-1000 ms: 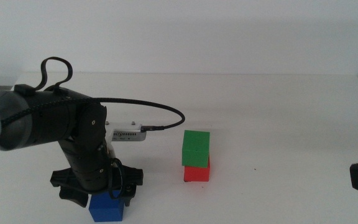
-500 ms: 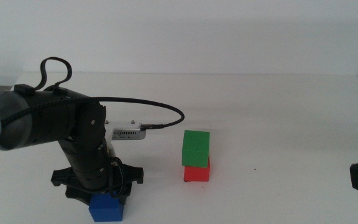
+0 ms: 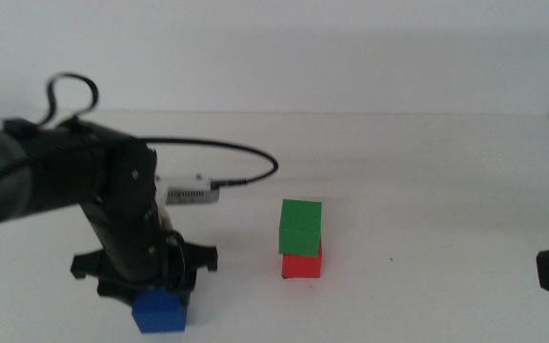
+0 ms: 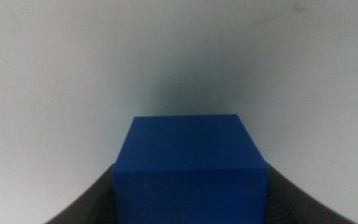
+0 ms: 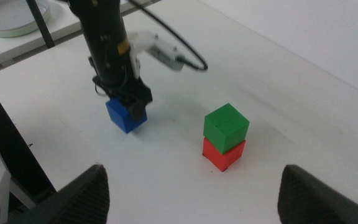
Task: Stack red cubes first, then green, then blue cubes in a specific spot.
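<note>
one cube remains: the left gripper [image 3: 158, 297], jaws clamped on the blue cube [image 3: 158, 311] at eight o'clock of the green [image 3: 300, 227]-on-red [image 3: 301, 264] stack, should lift clear, then lower squarely on top.

The blue cube [image 3: 159, 311] pinched in the left claw [image 3: 156, 303] looks matt, smooth and solid, as do the green cube [image 3: 300, 227] and red cube [image 3: 301, 264] beside that claw. The worktop [image 3: 427, 181] is plain white, smooth, faintly sheened.
</note>
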